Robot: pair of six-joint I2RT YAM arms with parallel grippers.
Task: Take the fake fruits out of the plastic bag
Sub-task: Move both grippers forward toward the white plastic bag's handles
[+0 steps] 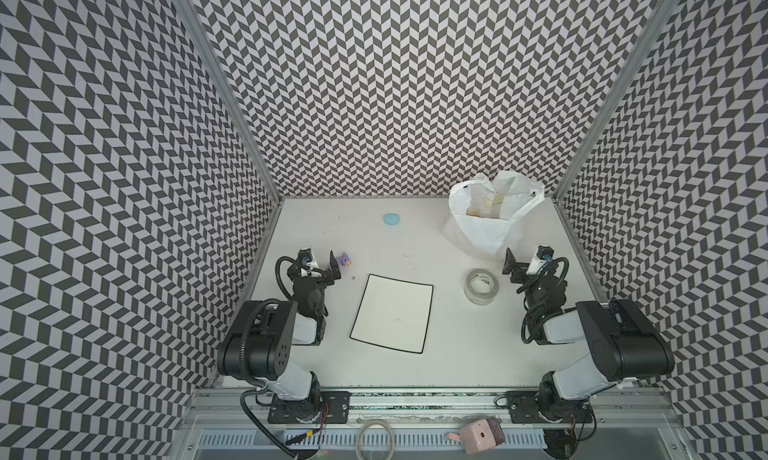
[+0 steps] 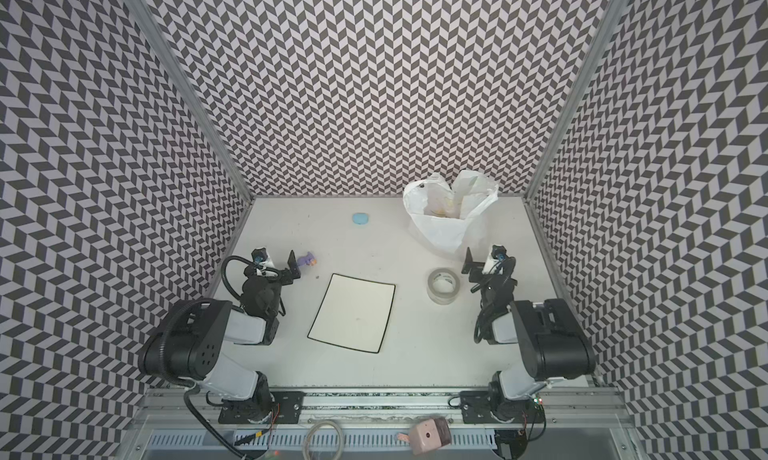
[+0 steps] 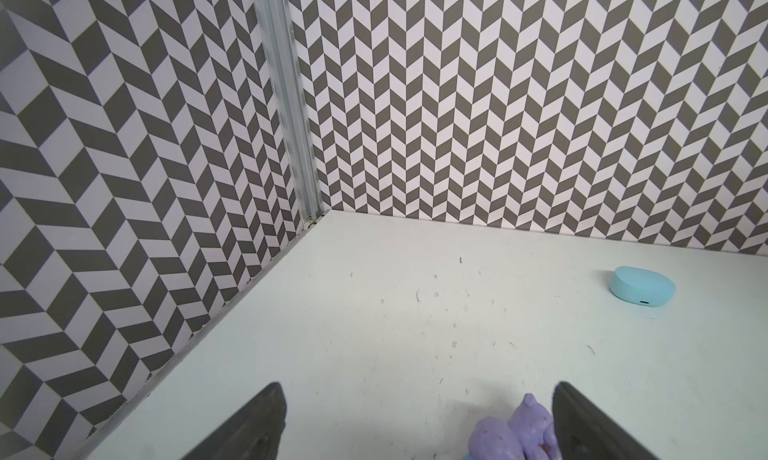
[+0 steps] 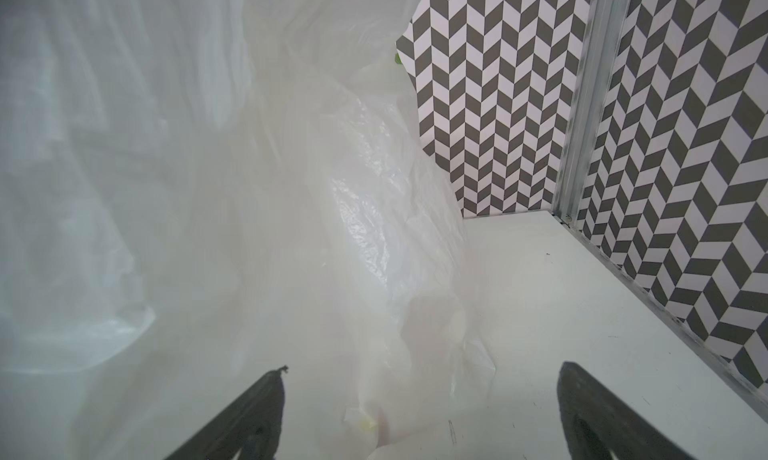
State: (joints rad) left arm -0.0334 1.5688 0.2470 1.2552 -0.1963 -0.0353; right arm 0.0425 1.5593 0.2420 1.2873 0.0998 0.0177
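Bag (image 1: 486, 229): white, crinkly, standing mouth-up on bench (image 1: 415, 245), just ahead of right tool (image 4: 424, 366); its lower folds spill toward the gap between the jaws. Whether they touch cannot be told.
Fruits: hidden inside bag; only faint yellowish tints show through the film.
Right tool: jaws wide apart, holding nothing.
Left tool (image 3: 417, 387): jaws wide apart, holding nothing, well apart from bag; a purple toy (image 3: 511, 433) lies just inside one jaw.
Risk, film: thin plastic may get pinched instead of a fruit, since fruits cannot be seen from outside.
Risk, bag: light and unheld, it may drag, tip or collapse shut when pushed.
Risk, clutter: tape roll (image 1: 482, 285) beside right tool, and toy by left tool, may be knocked by a swinging arm.
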